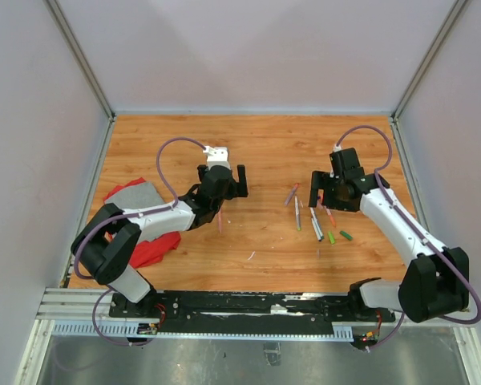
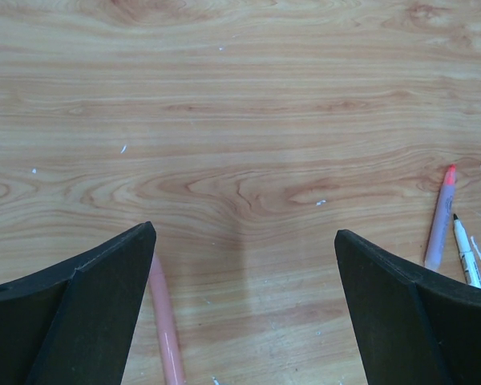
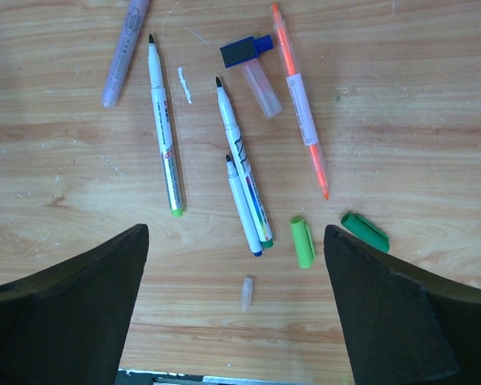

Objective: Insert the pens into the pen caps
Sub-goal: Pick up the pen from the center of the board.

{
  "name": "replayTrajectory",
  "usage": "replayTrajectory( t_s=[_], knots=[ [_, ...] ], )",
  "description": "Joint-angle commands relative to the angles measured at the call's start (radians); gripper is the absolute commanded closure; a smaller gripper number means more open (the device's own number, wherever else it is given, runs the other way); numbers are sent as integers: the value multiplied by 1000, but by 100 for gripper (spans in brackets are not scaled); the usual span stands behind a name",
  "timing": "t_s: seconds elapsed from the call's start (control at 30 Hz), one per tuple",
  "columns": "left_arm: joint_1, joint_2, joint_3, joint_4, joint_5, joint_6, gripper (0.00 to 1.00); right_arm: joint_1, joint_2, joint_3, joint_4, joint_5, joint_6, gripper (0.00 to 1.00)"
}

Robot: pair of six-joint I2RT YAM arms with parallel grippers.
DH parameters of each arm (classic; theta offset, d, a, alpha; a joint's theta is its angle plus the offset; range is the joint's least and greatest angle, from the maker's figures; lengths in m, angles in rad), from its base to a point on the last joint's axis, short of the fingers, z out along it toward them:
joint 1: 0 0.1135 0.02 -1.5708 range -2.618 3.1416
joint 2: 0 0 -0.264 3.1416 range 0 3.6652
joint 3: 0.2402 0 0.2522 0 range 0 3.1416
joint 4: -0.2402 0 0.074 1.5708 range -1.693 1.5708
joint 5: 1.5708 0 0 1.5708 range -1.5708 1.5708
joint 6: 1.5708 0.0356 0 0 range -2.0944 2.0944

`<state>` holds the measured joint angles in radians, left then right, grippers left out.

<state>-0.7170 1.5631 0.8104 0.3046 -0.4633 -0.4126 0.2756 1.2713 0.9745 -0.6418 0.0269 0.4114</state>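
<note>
Several pens lie under my right gripper (image 3: 235, 233), which is open and empty above the table: three white ones (image 3: 164, 128) (image 3: 242, 164) (image 3: 243, 204), an orange one (image 3: 301, 108) and a purple one (image 3: 125, 52). Pen caps lie near them: light green (image 3: 302, 241), dark green (image 3: 365, 231), a small clear one (image 3: 246, 293) between the fingers, and a blue one (image 3: 247, 50). My left gripper (image 2: 244, 233) is open over bare wood, with a pink pen (image 2: 167, 321) beside its left finger. From above, the left gripper (image 1: 222, 178) and right gripper (image 1: 337, 196) flank the pens (image 1: 313, 218).
A red and grey cloth (image 1: 140, 216) lies at the table's left, partly under the left arm. White walls close in the left, back and right sides. A black rail (image 1: 240, 309) runs along the near edge.
</note>
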Motion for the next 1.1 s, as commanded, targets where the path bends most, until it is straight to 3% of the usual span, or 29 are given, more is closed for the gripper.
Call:
replayTrajectory(
  t_s=[0.0, 0.23, 0.53, 1.07],
  knots=[
    [-4, 6, 12, 41, -14, 29, 0, -11, 44, 34, -33, -43, -26, 15],
    [-4, -28, -44, 129, 58, 48, 0, 6, 114, 28, 53, -225, -45, 41],
    [-4, -27, -44, 131, 87, 57, 0, 45, 287, 102, 88, -249, -47, 48],
    [-4, -1, -27, 110, 104, 44, 0, 112, 505, 219, 45, -117, -39, 59]
  ],
)
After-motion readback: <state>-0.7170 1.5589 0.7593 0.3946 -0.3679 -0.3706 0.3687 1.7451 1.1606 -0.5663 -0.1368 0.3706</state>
